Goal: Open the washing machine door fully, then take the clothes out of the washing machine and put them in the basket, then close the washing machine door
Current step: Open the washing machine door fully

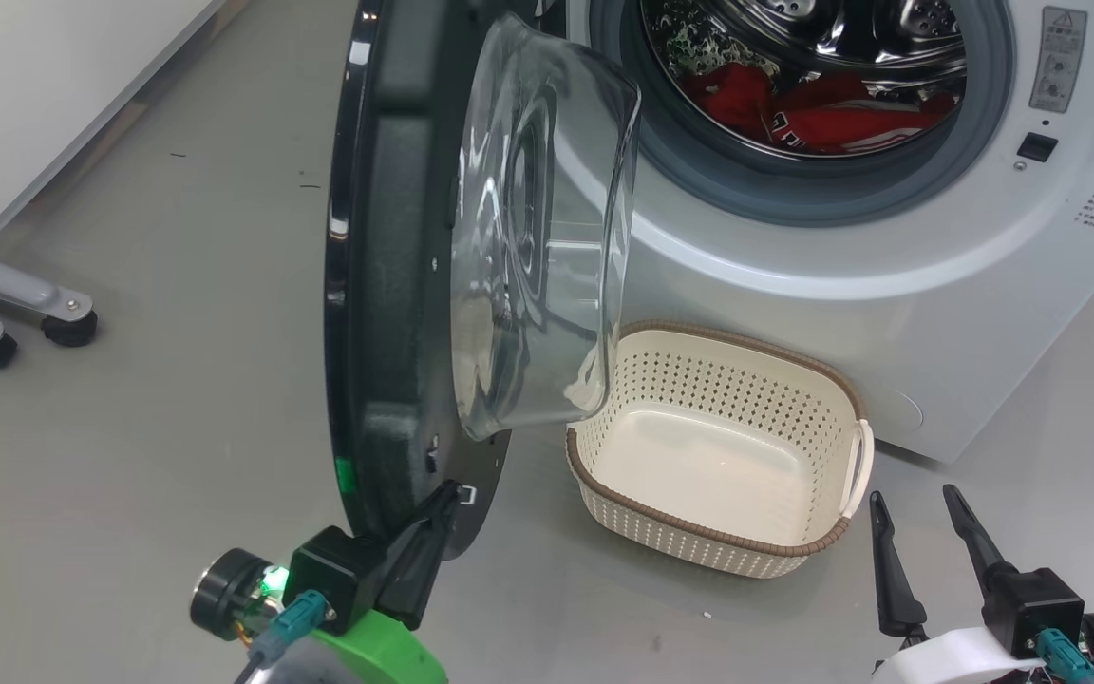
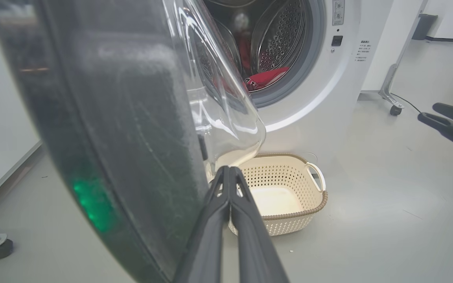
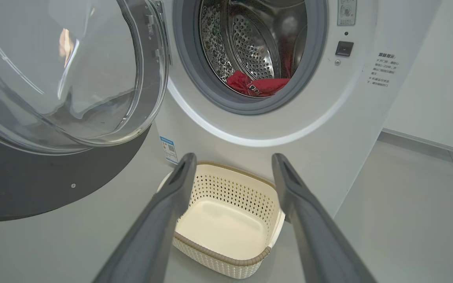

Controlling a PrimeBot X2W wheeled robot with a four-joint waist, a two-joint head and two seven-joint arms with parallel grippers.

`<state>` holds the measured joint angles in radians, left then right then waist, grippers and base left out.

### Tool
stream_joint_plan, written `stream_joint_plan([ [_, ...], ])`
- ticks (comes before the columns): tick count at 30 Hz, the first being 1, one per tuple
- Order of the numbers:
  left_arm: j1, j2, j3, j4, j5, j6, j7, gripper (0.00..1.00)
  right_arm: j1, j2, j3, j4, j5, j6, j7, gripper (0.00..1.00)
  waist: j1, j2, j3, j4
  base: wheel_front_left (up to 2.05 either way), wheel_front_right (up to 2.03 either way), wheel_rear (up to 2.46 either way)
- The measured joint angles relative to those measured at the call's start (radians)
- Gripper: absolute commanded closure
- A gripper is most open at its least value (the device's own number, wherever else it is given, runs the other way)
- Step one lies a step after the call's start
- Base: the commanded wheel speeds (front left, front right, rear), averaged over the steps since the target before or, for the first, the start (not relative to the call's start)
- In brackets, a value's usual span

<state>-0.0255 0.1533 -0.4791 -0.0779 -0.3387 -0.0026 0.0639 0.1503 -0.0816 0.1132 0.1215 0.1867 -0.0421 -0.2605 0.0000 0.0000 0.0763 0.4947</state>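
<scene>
While the left gripper [image 1: 450, 494], fingers pressed together, sits at the lower rim of the open door [image 1: 386, 285], the right gripper [image 1: 914, 496] hangs spread near the basket [image 1: 699, 380]. The basket stands at the foot of the washing machine [image 1: 889, 313]. Red clothes [image 1: 822, 109] lie in the drum. The print on the warning label [image 1: 1058, 57] is too small to read.

clothes [image 1: 822, 119] lying in the washing machine [image 1: 889, 313], basket [image 1: 689, 548] sitting on the floor [image 1: 177, 475] just before it, washing machine door [image 1: 386, 285] hanging open left of both

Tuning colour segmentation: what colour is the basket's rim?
Brown, with a woven look, on the cream basket; clearest in the head view.
</scene>
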Motion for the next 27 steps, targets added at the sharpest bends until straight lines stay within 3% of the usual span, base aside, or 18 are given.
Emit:
stream_joint_plan([
  [11,0.013,0.018,0.076,0.023,0.0,0.057,-0.014,1.0,-0.004,0.002,0.003,0.011,-0.003,0.009,0.0,0.0,0.0,0.0,0.003,-0.015,0.0,0.0,0.0],
  [27,0.012,0.025,0.207,0.089,-0.013,0.092,-0.07,1.0,-0.026,0.003,-0.003,0.009,-0.007,0.01,0.0,0.0,0.0,0.0,0.026,-0.05,0.0,0.0,0.0],
])
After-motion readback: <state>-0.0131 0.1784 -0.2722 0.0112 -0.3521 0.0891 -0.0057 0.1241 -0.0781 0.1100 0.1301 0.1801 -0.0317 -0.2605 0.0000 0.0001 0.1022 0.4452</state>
